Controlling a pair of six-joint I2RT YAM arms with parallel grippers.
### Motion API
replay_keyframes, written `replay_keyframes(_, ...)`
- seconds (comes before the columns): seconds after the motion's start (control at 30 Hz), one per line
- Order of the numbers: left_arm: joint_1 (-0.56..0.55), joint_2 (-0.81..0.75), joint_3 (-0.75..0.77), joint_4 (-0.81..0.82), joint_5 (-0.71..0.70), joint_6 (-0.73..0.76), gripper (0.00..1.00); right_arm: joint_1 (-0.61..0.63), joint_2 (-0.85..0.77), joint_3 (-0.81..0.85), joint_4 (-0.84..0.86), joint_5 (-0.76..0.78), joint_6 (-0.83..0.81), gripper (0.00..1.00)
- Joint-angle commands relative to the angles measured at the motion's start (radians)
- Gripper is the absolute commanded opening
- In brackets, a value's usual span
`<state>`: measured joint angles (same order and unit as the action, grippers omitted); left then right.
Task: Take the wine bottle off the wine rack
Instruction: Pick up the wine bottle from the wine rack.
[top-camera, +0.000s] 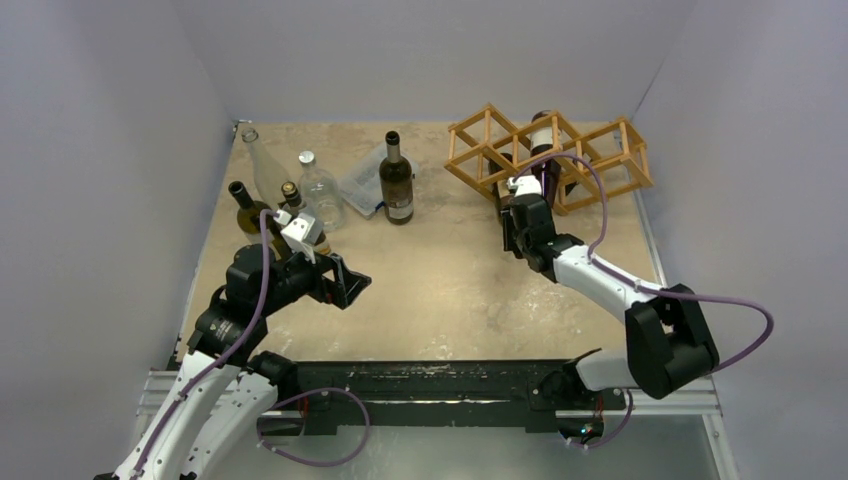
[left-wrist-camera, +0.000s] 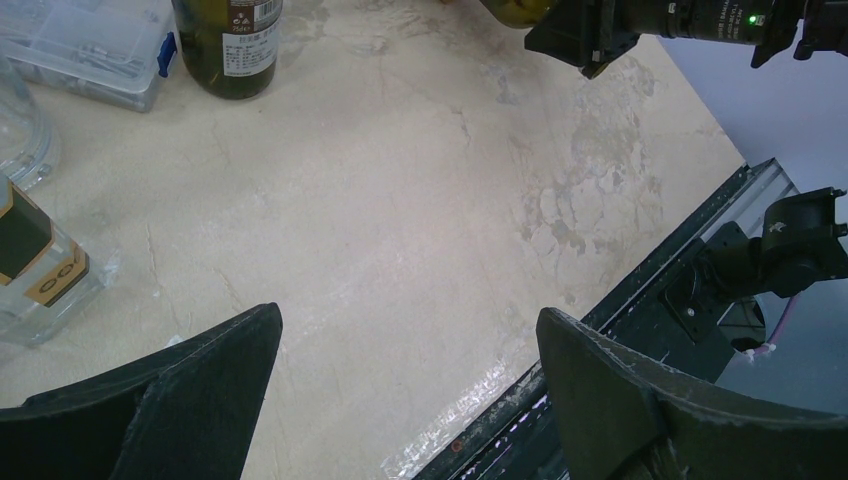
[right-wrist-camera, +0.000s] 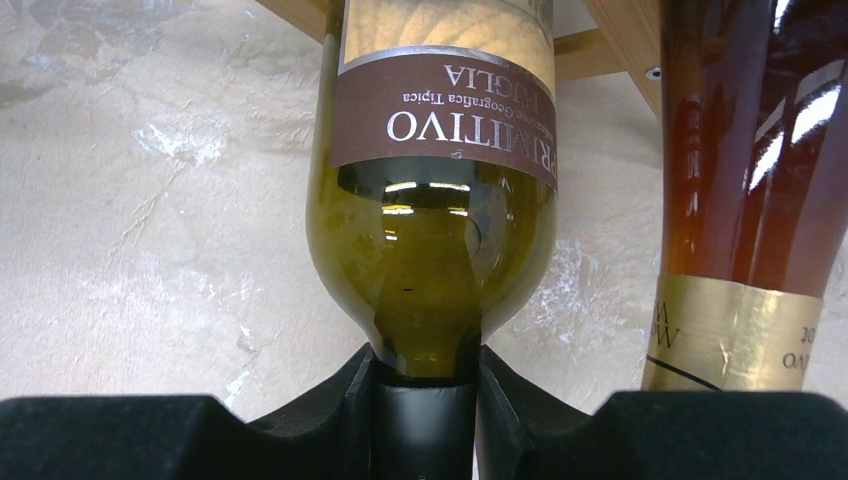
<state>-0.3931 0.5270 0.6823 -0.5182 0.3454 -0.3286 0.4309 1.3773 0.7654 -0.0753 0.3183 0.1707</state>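
The right gripper (top-camera: 517, 197) is at the front of the rack (top-camera: 610, 150), on the neck of a bottle (top-camera: 543, 133) lying in it. The left gripper (top-camera: 352, 285) hovers spread over the table (top-camera: 450, 280). A dark bottle (top-camera: 397, 185) stands beside a plastic box (top-camera: 362, 187).
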Motion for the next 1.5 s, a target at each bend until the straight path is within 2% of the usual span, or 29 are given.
replay_keyframes(0.0, 0.007, -0.007, 0.03, 0.017, 0.0, 0.017, 1.0, 0.009, -0.07, 0.009, 0.06, -0.072, -0.019, 0.0)
replay_keyframes(0.77, 0.007, -0.003, 0.028, 0.026, 0.018, 0.017, 1.0, -0.044, -0.254, -0.071, -0.045, -0.261, -0.035, 0.0)
replay_keyframes(1.47, 0.007, 0.011, 0.025, 0.039, 0.048, 0.021, 1.0, -0.113, -0.357, -0.036, -0.162, -0.43, -0.014, 0.0)
